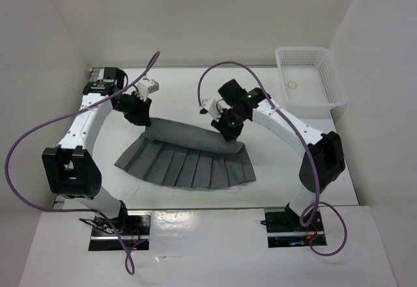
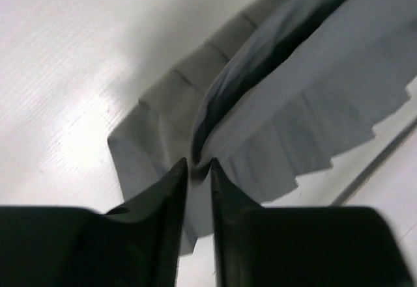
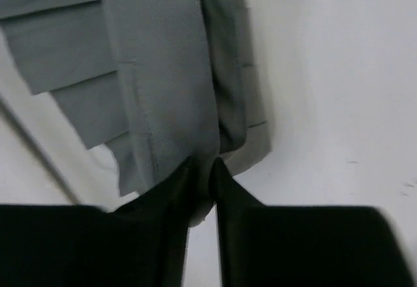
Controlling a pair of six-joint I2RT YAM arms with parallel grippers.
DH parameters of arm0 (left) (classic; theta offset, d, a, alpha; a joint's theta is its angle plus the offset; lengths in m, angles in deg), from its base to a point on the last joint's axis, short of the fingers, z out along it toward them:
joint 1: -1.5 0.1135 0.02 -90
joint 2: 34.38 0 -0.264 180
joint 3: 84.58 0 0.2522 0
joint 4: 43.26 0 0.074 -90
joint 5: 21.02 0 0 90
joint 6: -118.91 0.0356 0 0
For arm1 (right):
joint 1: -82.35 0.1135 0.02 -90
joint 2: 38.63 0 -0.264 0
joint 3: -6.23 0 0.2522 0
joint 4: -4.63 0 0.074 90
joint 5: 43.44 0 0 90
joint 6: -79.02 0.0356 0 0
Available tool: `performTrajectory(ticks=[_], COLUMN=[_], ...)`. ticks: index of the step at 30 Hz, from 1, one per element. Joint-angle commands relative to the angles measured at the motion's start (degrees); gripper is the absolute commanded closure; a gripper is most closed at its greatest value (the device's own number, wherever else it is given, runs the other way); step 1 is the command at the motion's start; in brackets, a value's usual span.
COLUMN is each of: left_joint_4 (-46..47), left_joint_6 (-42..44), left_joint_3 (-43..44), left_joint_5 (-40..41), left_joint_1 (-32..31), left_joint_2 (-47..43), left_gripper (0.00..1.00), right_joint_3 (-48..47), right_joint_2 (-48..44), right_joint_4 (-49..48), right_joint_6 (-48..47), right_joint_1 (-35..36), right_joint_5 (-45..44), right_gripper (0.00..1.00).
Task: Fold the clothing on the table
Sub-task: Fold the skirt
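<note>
Skirt (image 1: 186, 160) folded over, on white table (image 1: 176, 98)

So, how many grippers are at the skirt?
2. The left gripper is at the far left end of the skirt, the right gripper at its far right end.

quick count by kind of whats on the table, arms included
skirt: 1
basket: 1
arms: 2 (left arm, right arm)
total: 4
</note>
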Motion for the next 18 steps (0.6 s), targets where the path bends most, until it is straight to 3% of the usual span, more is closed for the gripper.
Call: performTrajectory(ticks=[1,3,7,18], left_joint_4=[-8.59,-12.54,-18.26,-11.95], left_joint_6=[12.11,16.32,21.08,14.34], left_joint_3=[-0.56,-1.09,-1.09,-3.55], left_joint_5=[-4.77,-5.92,-7.77,-7.86], left_joint_1=[1.08,1.08,1.08,5.57], left_joint_2=[-4.14,-5.02,-4.41,-2.56], left_gripper=[0.67,0.62,0.59,0.64], right_joint_3=[-0.94,-1.48,-2.00,-5.52], right_joint_2=[1.01,2.51,5.07,6.83], right_joint_4=[12.52,16.64,19.13,18.00], right_joint_6=[-3.94,-5.09,-6.50,-5.63], right_joint_1=[2.59,4.34,6.54,7.16], right_joint_5=[6.32,9.22,10.38,8.90], right_gripper=[0.70,0.55,0.43,0.37])
